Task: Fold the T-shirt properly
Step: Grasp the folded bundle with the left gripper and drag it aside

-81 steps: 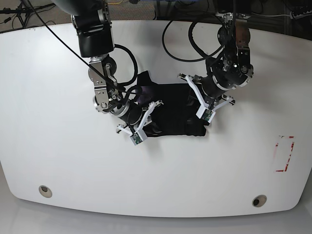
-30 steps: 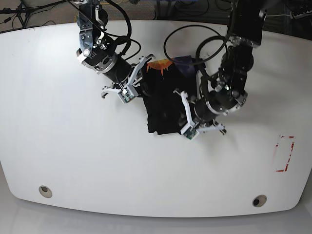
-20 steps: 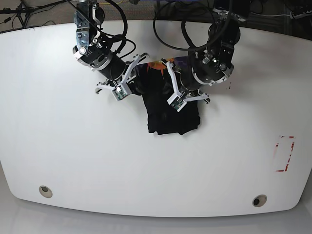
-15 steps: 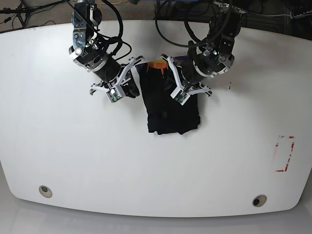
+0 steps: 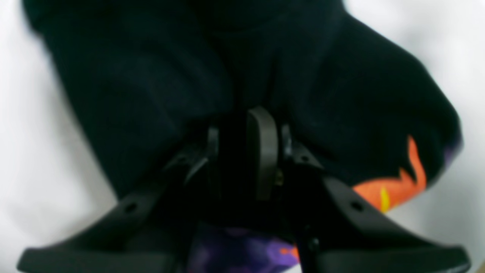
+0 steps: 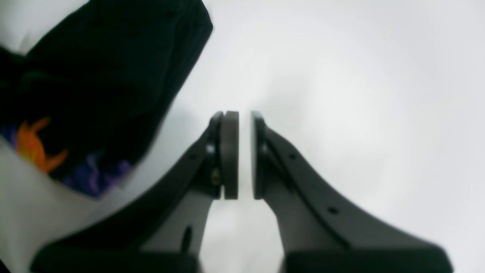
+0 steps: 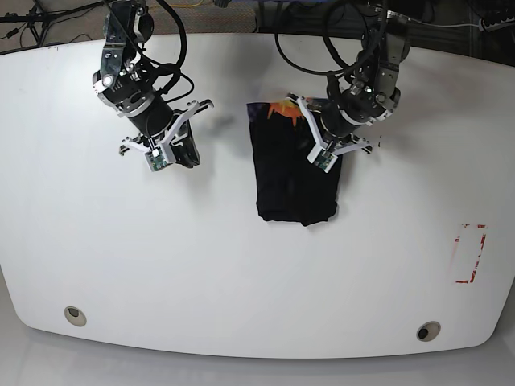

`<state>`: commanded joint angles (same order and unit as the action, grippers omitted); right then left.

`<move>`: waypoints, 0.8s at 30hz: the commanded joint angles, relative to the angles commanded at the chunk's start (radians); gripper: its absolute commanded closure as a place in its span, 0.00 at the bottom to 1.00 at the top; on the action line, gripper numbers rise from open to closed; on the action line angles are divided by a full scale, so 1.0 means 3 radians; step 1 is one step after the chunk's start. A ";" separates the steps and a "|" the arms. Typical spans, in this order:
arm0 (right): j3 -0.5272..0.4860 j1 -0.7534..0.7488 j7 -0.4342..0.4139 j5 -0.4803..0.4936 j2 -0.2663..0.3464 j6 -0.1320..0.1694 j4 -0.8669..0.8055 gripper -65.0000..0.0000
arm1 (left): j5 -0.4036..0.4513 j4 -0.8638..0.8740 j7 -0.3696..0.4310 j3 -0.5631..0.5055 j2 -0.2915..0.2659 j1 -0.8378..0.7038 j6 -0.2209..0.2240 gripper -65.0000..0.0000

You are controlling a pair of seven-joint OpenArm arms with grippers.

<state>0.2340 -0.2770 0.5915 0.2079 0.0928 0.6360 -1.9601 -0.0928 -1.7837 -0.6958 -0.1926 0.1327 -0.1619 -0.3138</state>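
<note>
From here, both black robot arms (image 7: 133, 87) (image 7: 372, 90) show silvery screws, looping black cables (image 7: 179, 40), and pale angular plates (image 7: 182, 121) beside the fingertips (image 7: 187, 149).

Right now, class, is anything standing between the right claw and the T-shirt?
Nothing visible does: only bare white tabletop lies between the right claw and the T-shirt.

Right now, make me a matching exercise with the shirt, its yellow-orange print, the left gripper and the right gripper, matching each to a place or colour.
Column one
1. T-shirt
2. Yellow-orange print
3. Left gripper
4. Right gripper

Column two
A. Beside the cloth, over bare white table
B. Mostly black
C. At the cloth's edge farthest from the base view's bottom
D. Over the black cloth

Pairs: 1-B, 2-C, 3-D, 4-A
</note>
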 joint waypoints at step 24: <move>0.0051 0.0000 0.0000 0.0000 0.0000 0.0082 -0.0010 0.92 | 0.0199 -0.0266 0.0138 -0.0148 -0.0501 0.0148 0.1033 0.27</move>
<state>0.2493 -0.2770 0.5915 0.2079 0.0928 0.6605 -1.9632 -0.0330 -1.8635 -0.6544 -0.2371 -0.0176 -0.1174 -0.0038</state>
